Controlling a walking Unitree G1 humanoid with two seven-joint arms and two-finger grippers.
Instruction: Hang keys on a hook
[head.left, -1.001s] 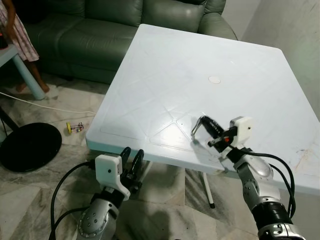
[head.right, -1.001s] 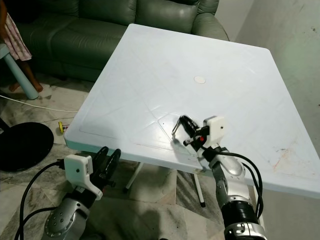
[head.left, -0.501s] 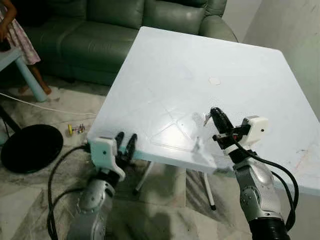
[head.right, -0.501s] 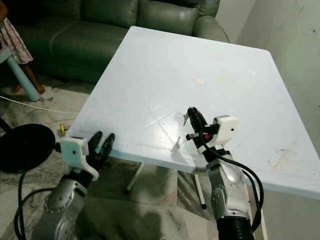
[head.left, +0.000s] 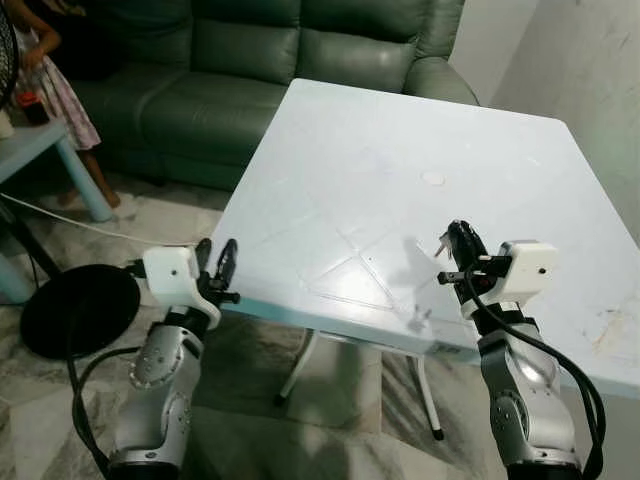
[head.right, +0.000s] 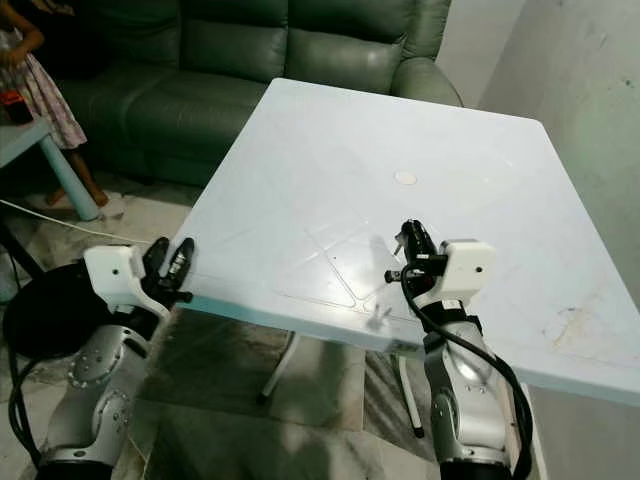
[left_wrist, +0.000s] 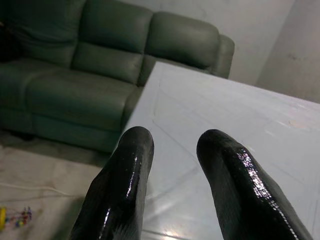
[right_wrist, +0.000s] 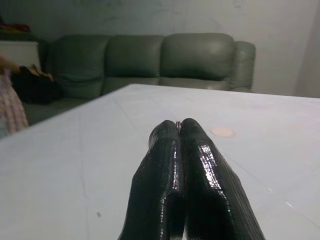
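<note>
The keys (head.left: 443, 240) were held pinched in the closed right hand (head.left: 457, 240) above the desk (head.left: 400, 150) near its front edge, the left hand (head.left: 217, 266) was parted, and hanging was judged undone.

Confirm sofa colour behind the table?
Dark green, leather-look sofa; the left eye view shows it best, beyond the white table.

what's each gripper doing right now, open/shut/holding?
Left gripper: open, empty, at the white table's near-left edge.
Right gripper: shut on keys, lifted above the table; just a metal sliver shows between the fingertips.
</note>
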